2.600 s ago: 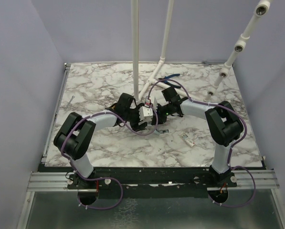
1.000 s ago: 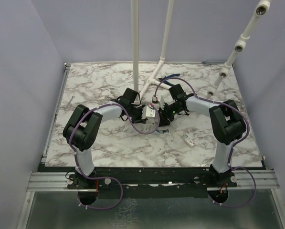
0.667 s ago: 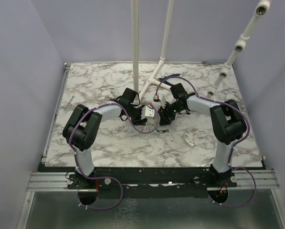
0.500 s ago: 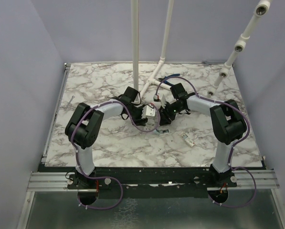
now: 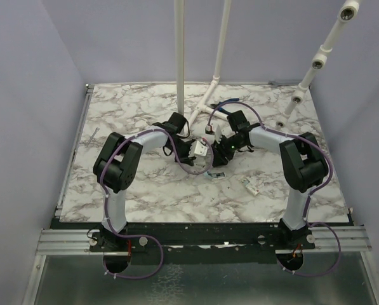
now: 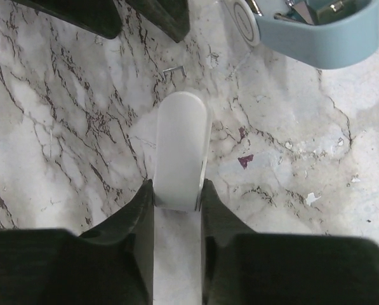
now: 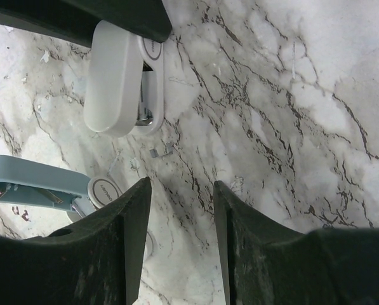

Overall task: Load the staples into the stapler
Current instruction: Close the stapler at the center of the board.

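The stapler (image 6: 329,39) is pale blue with silvery metal inside and lies on the marble at the upper right of the left wrist view. It also shows at the left edge of the right wrist view as the stapler (image 7: 30,178). My left gripper (image 6: 176,187) is shut on a white rounded plastic piece (image 6: 181,146), whose metal parts show in the right wrist view (image 7: 116,76). A tiny loose staple (image 6: 174,71) lies just beyond that piece. My right gripper (image 7: 179,184) is open over bare marble, close beside the stapler. From above, both grippers meet at mid-table around the white piece (image 5: 200,150).
White pipe stands (image 5: 205,105) rise just behind the grippers. Two small items lie on the marble nearer the front, one (image 5: 217,175) below the grippers and one (image 5: 251,186) to the right. Purple cables loop along both arms.
The left arm's elbow has swung right and towards the table's middle, and its wrist has turned and its gripper has closed on the white piece. The right arm has moved a little to the right.
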Robot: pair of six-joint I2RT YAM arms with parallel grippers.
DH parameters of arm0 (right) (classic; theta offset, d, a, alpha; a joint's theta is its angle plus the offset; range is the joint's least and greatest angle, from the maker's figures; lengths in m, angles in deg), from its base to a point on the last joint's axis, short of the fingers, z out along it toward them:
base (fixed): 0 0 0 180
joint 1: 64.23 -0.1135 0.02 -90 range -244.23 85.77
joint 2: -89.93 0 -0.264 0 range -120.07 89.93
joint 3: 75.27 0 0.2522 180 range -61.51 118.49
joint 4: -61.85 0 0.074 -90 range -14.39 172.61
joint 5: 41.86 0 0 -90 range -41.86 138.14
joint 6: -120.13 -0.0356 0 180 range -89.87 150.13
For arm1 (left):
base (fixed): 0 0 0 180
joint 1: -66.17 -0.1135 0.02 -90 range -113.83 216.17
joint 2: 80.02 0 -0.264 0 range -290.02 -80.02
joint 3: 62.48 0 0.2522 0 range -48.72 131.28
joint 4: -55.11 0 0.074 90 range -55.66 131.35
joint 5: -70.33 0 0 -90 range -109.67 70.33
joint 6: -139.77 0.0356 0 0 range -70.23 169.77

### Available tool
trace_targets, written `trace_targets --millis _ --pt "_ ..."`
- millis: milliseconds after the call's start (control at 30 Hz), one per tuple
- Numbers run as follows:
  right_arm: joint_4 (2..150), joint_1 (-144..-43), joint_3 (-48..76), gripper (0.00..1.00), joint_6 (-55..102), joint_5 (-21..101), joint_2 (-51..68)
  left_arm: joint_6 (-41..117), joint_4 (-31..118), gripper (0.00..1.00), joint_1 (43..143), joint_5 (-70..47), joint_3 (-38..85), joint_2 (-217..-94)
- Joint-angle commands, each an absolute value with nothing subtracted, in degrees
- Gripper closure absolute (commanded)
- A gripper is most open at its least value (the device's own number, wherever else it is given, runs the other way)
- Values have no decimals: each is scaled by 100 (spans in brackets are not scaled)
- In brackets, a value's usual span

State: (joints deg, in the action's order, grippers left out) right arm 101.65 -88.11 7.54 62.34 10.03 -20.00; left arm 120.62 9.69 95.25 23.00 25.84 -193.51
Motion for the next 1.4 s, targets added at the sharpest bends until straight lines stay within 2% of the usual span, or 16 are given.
trace_targets --millis 0,67,267,500,767,1200,1367 --pt "10224 -8645 704 51 5825 1134 -2089 12288 610 91 9511 2710 2496 -19292" --pt "10095 -8549 694 49 5565 1055 -2100 12281 633 100 9502 2820 2377 -19192" --pt "9856 -8331 718 41 4952 441 -1965 11797 1375 100 9500 2777 1878 -18743" --pt "10392 -8330 1573 19 4531 -732 -2367 10874 2421 100 9494 2576 1510 -18101" --pt "10718 -8339 2443 6 3973 -1862 -2980 10067 3418 100 9500 2013 1109 -17539" --pt "11265 -8662 2770 5 4269 -2741 -3355 9900 3652 100 9587 1450 1122 -17435" --pt "11374 -8677 2845 9 4268 -3024 -3521 10069 3657 100 9661 1391 1142 -17388"
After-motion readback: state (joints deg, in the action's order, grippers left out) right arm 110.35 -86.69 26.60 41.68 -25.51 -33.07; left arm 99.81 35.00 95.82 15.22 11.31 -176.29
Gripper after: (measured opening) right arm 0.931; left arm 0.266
